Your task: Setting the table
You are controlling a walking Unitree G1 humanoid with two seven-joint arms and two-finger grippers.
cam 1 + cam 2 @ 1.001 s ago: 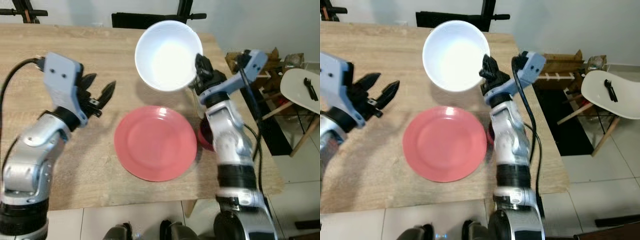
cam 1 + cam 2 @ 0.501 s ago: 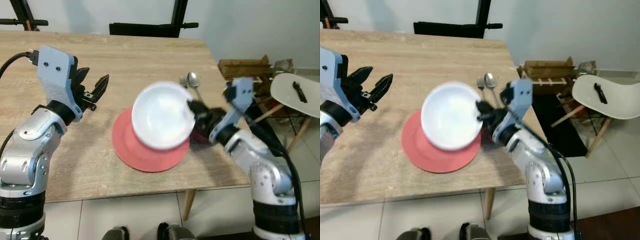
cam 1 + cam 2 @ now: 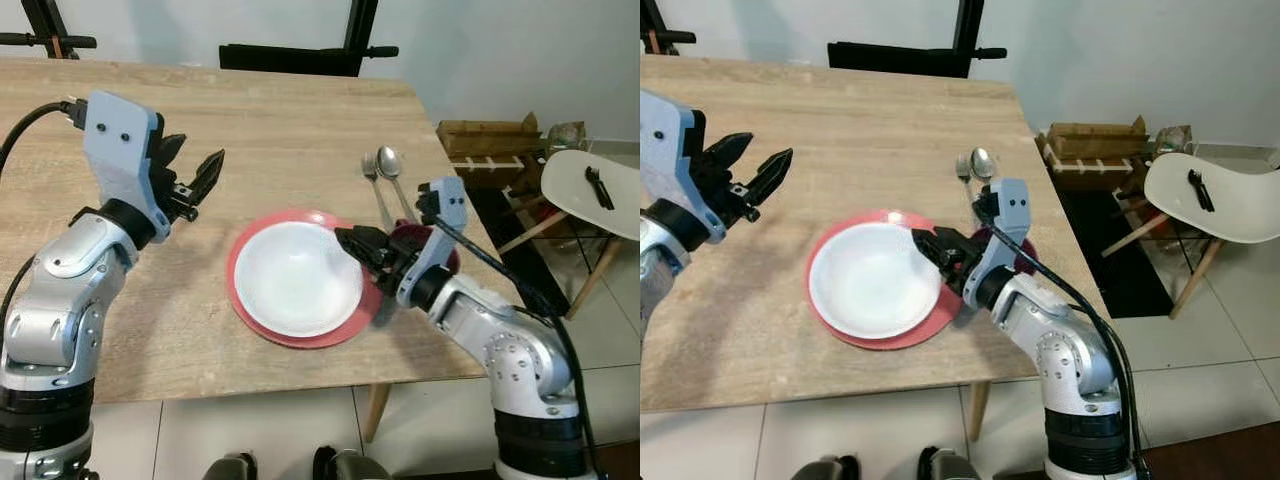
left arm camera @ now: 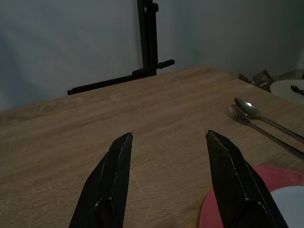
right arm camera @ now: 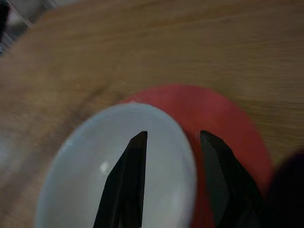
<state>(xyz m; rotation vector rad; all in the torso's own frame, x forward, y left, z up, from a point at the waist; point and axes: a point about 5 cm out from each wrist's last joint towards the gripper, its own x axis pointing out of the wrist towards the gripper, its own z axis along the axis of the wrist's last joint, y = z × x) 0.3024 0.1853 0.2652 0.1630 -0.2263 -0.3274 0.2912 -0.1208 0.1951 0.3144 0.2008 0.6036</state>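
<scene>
Bench point(image 3: 260, 110) of light wood fills most of the frame. At its centre-right lies a red plate point(image 3: 252, 314) carrying a white bowl point(image 3: 297, 277). Right gripper point(image 3: 352, 243) straddles the bowl's right rim, jaws released around it. Left gripper point(image 3: 190, 175) hovers at upper left, jaws parted, grasping nothing. Above the plate lie a spoon point(image 3: 390, 165) and fork point(image 3: 372, 178).

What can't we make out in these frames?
- Dark red object beside the red plate: right arm covers most of it in the eye views; a blur in the right wrist view.
- Black item on the white chair: too small to identify.
- Right gripper and white bowl: contact with the rim unclear, picture blurred.
</scene>
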